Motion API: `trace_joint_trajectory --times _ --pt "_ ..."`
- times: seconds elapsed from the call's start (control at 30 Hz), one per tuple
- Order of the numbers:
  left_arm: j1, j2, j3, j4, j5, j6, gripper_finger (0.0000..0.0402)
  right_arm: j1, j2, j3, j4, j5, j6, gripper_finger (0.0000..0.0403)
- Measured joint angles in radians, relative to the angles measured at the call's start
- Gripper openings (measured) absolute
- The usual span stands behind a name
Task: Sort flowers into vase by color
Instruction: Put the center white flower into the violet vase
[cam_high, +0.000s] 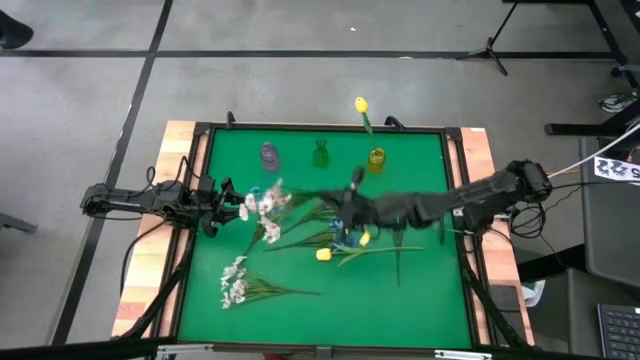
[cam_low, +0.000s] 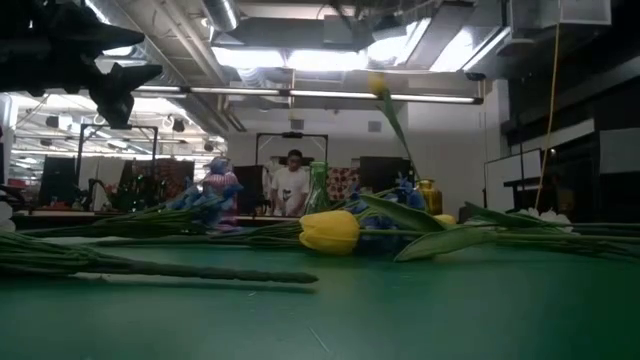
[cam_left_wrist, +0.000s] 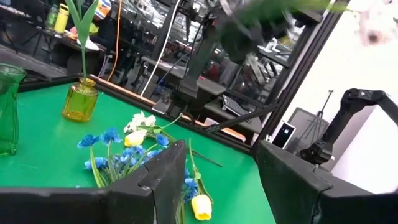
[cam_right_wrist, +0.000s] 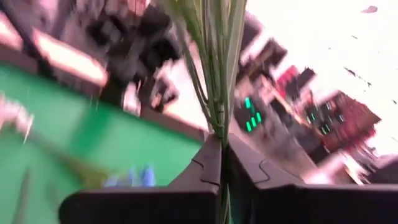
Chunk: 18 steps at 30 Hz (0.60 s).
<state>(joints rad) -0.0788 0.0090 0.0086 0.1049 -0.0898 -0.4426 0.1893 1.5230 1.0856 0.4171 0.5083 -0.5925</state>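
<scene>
My right gripper (cam_high: 345, 208) is over the middle of the table, shut on a white-blossom sprig (cam_high: 270, 203). The sprig's blossoms point toward my left gripper (cam_high: 228, 208), which waits open at the table's left side. On the green mat lie a second white sprig (cam_high: 235, 282), a yellow tulip (cam_high: 324, 254) and blue blooms (cam_high: 345, 238). Near the far edge stand a light purple vase (cam_high: 270, 155), a green vase (cam_high: 320, 153) and a yellow vase (cam_high: 376, 158). The yellow vase holds one yellow tulip (cam_high: 361, 105). My right gripper (cam_right_wrist: 222, 146) pinches the white sprig's bundled green stems (cam_right_wrist: 217, 121) between its two fingers. The stems run out forward past the fingertips. The sprig is lifted clear of the table, lying roughly level, with its blossoms (cam_left_wrist: 373, 31) out toward the table's left.
The loose flowers (cam_low: 330, 232) lie in a heap at the mat's middle, their stems spread toward the left, near and right edges. A raised black frame (cam_high: 180, 200) borders the mat. A person (cam_low: 292, 185) stands in the room beyond the far edge.
</scene>
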Motion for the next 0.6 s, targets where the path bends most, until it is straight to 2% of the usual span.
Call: trace_joint_trajectory --times 0.17,0.23,0.37,0.6 --pt "0.000 0.000 0.000 -0.022 0.000 0.000 0.0194 -0.189 0.060 -0.081 0.436 -0.277 0.032 0.0004" --pt "0.000 0.000 0.000 -0.024 0.000 0.000 0.0194 -0.243 0.106 -0.087 0.552 -0.355 0.087 0.0004" --pt "0.000 0.000 0.000 -0.023 0.000 0.004 0.0194 -0.310 0.224 -0.054 0.744 -0.428 0.165 0.0007" --pt "0.000 0.000 0.000 -0.048 0.000 0.008 0.0194 -0.361 0.450 0.116 0.855 -0.499 0.254 0.0008"
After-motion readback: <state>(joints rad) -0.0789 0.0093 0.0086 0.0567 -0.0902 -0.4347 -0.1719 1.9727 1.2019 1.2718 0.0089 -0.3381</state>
